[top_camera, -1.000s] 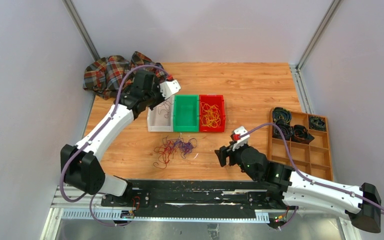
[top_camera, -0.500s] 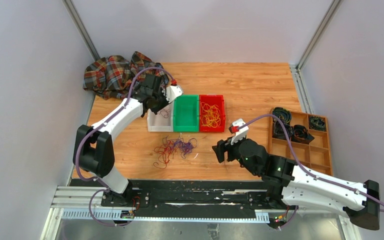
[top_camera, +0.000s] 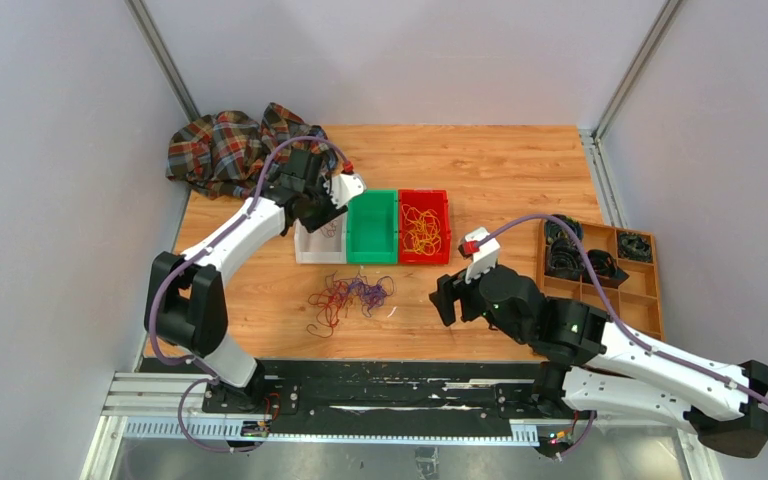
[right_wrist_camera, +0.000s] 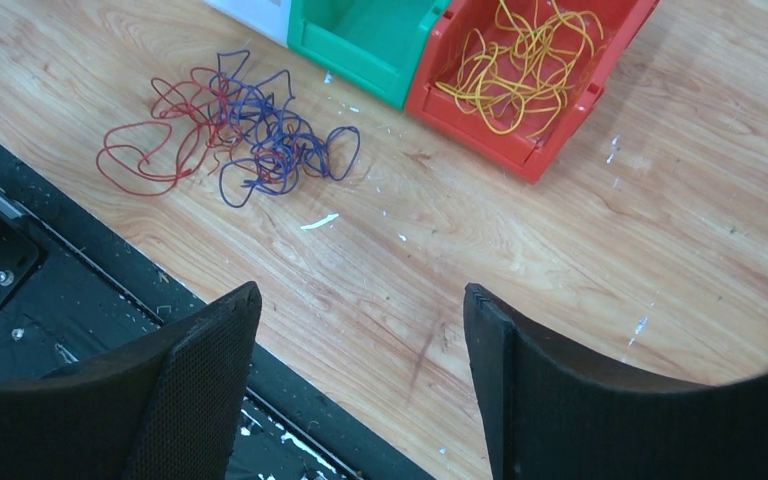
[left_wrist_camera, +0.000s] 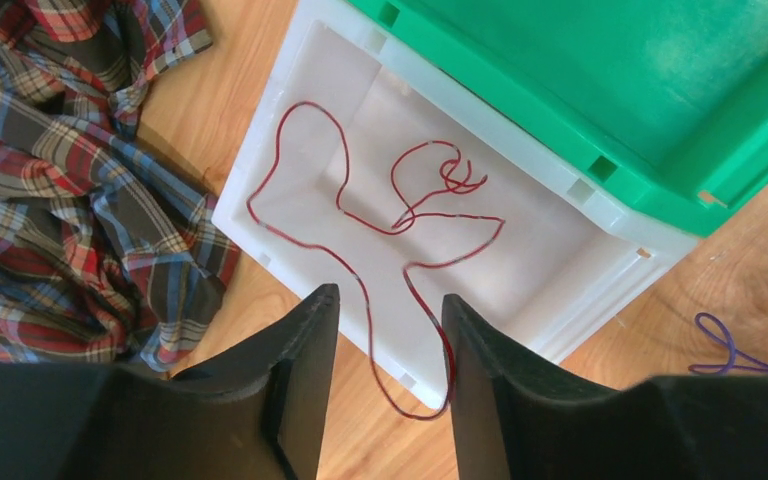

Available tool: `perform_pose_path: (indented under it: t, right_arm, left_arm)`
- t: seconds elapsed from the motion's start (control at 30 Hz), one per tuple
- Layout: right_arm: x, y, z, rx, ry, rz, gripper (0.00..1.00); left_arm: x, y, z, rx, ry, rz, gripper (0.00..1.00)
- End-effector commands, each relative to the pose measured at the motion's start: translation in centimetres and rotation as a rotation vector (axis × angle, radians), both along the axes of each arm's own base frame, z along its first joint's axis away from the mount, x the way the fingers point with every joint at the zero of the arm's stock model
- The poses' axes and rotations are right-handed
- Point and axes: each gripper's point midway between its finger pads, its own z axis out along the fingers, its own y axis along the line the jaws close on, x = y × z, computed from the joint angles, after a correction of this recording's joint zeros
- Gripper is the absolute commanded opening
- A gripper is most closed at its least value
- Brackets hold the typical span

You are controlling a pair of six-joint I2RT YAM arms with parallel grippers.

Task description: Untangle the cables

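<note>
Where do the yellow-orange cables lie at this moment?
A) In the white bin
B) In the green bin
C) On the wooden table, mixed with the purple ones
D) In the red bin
D: the yellow-orange cables lie bunched inside the red bin, while the white bin holds only a dark red cable.
</note>
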Motion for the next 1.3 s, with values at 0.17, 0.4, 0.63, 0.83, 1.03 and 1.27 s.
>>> perform_pose_path:
  t: [0.17, 0.4, 0.63, 0.83, 1.03, 1.27]
  right_arm:
    - [0.6, -1.2, 2.7, -0.012, -0.061, -0.038, 0.75]
    - [0.3, -0.8, 1.8, 0.017, -0.033, -0.043, 0.74]
    - [0.3, -0.7, 1.4, 0.020, -0.032, -0.039, 0.74]
    - [0.4, -0.4, 0.4, 0.006, -0.025, -0.035, 0.77]
    - [2.3, 1.3, 0.8, 0.046, -0.083, -0.066, 0.85]
    - [5.2, 3.9, 2.7, -0.028, -0.156, -0.081, 0.86]
  left_arm:
    - [-0.5, 0.6, 2.4, 0.007, -0.036, -0.015, 0.71]
    - [-0.8, -0.1, 4.1, -0.039, -0.067, -0.042, 0.72]
    - [-1.8, -0.5, 3.7, -0.044, -0.015, -0.085, 0.72]
    - [-4.7, -1.3, 5.0, -0.095, 0.058, -0.157, 0.98]
    - [-4.0, -1.7, 8.8, -0.190, 0.031, -0.063, 0.98]
    - [-1.8, 1.6, 14.8, -0.318, -0.101, 0.136, 0.98]
